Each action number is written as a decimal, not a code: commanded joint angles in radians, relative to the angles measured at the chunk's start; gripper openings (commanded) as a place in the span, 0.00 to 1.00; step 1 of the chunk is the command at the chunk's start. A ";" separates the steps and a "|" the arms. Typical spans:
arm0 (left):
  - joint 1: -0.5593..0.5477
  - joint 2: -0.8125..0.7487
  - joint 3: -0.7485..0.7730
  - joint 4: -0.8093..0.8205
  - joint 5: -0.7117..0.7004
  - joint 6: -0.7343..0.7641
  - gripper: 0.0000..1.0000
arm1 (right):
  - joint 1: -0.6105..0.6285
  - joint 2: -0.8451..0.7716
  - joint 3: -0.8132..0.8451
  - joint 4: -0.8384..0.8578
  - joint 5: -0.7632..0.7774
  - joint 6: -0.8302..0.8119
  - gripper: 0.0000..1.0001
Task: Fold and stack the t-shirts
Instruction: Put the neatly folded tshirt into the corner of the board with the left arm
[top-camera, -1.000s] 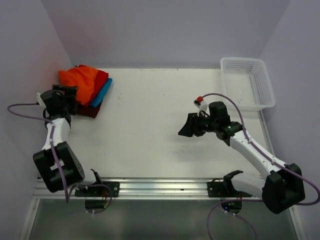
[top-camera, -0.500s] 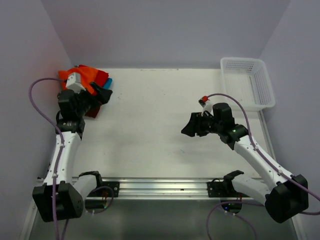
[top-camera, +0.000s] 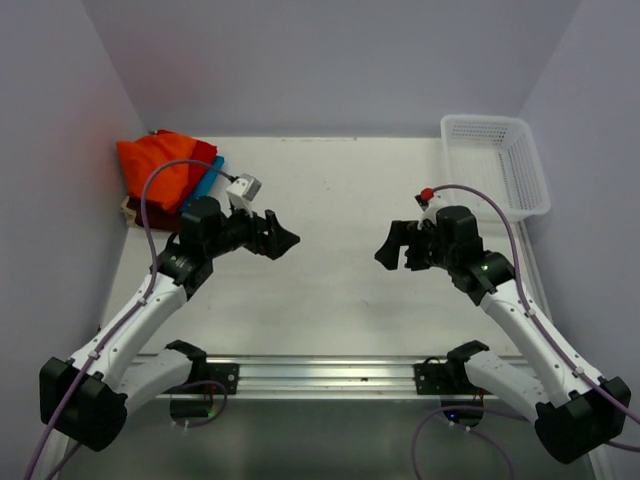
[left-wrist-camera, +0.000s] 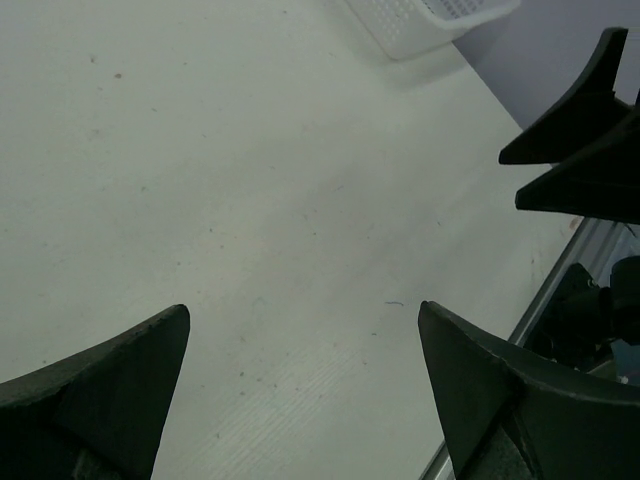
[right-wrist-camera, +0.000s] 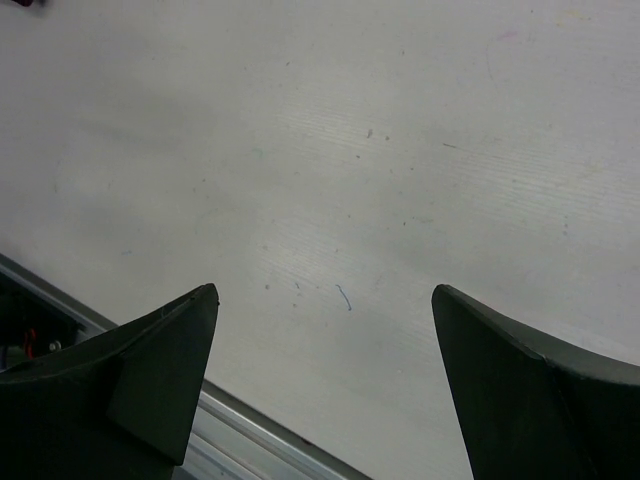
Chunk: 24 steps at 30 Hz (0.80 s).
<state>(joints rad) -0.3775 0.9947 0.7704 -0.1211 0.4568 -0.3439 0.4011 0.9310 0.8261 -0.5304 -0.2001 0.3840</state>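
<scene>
From above there are two arms and one pile of t-shirts (top-camera: 165, 172) in the far left corner of the bench (top-camera: 330, 190). An orange one lies on top, with red and blue edges beneath, so three colours can be counted. One white basket (top-camera: 500, 212) stands at the far right, showing only its mesh inside. The left pincer (top-camera: 288, 240) and right pincer (top-camera: 388, 250) face each other over mid-bench, well apart from the pile.

At the left wrist, two fingers (left-wrist-camera: 100, 390) spread wide, gripping nothing.

At the right wrist, the fingers (right-wrist-camera: 140, 370) likewise gape, holding nothing, near a metal rail (right-wrist-camera: 240, 435).
</scene>
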 joint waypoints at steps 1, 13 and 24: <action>-0.081 0.047 0.033 0.043 0.014 0.062 1.00 | 0.004 -0.012 0.044 -0.048 0.054 -0.020 0.93; -0.152 0.085 0.020 0.104 -0.004 0.014 1.00 | 0.012 -0.015 0.053 -0.103 0.159 0.003 0.99; -0.152 0.097 0.029 0.104 -0.041 0.016 1.00 | 0.022 -0.012 0.068 -0.082 0.145 -0.031 0.99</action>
<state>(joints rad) -0.5251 1.0996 0.7753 -0.0692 0.4358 -0.3294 0.4183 0.9287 0.8543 -0.6350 -0.0578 0.3756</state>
